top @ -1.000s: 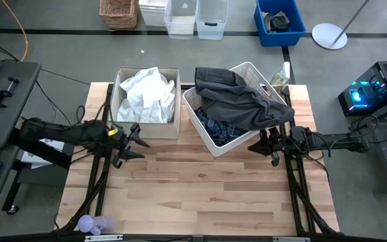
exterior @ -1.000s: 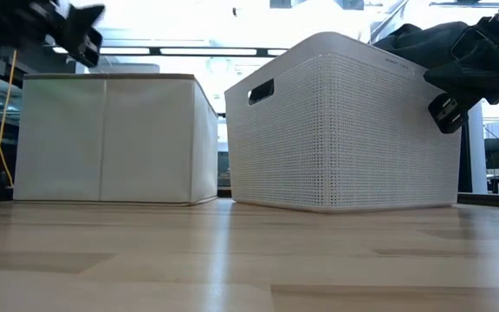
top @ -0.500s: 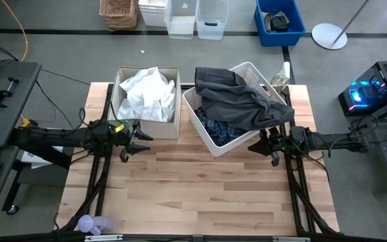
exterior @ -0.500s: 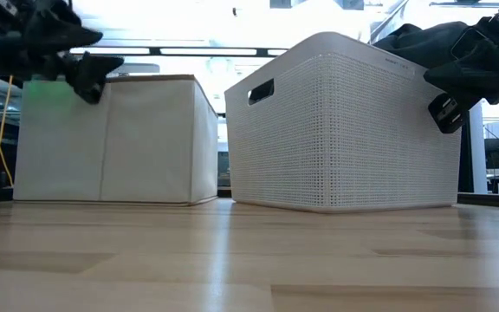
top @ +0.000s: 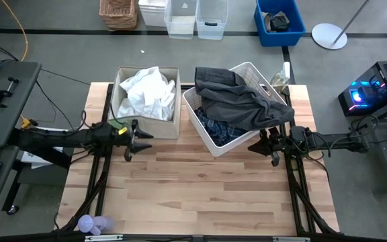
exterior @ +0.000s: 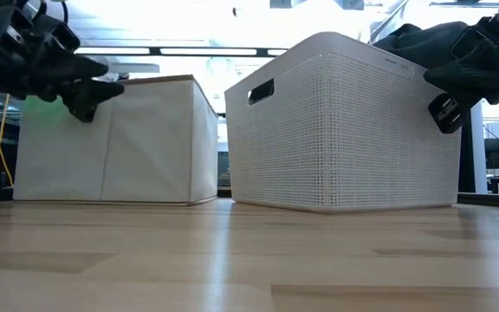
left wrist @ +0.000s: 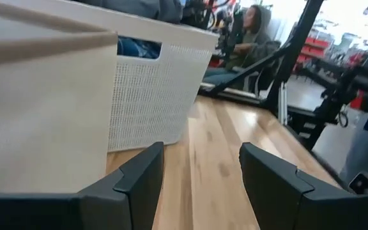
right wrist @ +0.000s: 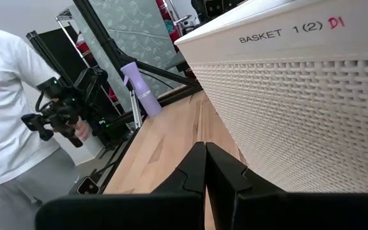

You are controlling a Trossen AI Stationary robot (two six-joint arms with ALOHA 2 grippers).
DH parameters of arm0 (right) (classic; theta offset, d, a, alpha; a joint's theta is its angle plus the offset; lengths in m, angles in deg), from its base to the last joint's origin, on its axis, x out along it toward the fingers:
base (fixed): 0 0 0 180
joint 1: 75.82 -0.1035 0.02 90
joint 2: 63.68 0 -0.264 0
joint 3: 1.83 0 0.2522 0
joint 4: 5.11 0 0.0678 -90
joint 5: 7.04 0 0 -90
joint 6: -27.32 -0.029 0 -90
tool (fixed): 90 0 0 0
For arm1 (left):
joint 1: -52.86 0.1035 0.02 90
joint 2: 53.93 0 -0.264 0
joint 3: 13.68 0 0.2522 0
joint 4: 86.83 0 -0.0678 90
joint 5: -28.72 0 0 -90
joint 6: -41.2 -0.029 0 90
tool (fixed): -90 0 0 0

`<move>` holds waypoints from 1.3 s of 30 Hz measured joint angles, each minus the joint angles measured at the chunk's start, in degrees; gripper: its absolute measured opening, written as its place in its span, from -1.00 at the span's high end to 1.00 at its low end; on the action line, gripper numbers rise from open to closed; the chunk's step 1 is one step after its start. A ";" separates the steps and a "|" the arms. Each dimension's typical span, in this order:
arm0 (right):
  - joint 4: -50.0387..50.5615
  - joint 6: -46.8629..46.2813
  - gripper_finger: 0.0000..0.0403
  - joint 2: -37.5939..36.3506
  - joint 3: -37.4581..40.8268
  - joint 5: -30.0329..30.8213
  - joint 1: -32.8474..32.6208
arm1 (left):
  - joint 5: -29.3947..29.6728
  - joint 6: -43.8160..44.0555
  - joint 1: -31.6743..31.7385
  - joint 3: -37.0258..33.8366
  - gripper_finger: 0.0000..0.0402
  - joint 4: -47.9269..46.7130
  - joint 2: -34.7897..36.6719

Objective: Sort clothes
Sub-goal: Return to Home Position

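Note:
Two white garments [top: 146, 94] lie heaped in the beige fabric bin [top: 121, 115]. A dark grey garment [top: 247, 104] is draped over the white plastic basket [top: 207, 138] and hangs over its right rim. The blue-white plaid shirt [top: 222, 130] lies under it inside the basket. I cannot make out a dark green garment. My left gripper [top: 137, 138] is open and empty, just in front of the bin's near wall; its spread fingers show in the left wrist view [left wrist: 200, 153]. My right gripper [top: 264, 144] is shut and empty beside the basket's near right corner [right wrist: 204, 150].
Bin and basket stand side by side at the table's far half. The near half is bare wood [top: 200, 188]. A lilac bottle [top: 89, 224] stands at the near left corner. A person in a white shirt [right wrist: 5, 108] stands off the table's near side.
My left gripper has come down from above the bin's rim to a level in front of its near wall and has shifted a little toward the table's right. The clothes and my right arm have kept still.

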 joint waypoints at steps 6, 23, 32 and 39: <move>0.00 0.00 1.00 -0.01 -0.01 0.00 0.00 | 0.09 -1.02 0.00 0.00 0.04 -1.46 0.00; 0.00 0.11 1.00 -0.01 -0.01 0.00 -0.01 | 0.26 -1.03 0.00 0.00 0.04 -1.44 0.00; 0.87 31.09 1.00 -0.01 0.01 6.53 -0.01 | 0.28 -1.03 0.00 0.00 0.04 -1.42 0.00; 1.03 32.39 1.00 0.02 -0.01 6.19 -0.01 | 0.30 -1.01 0.00 0.00 0.04 -1.42 0.00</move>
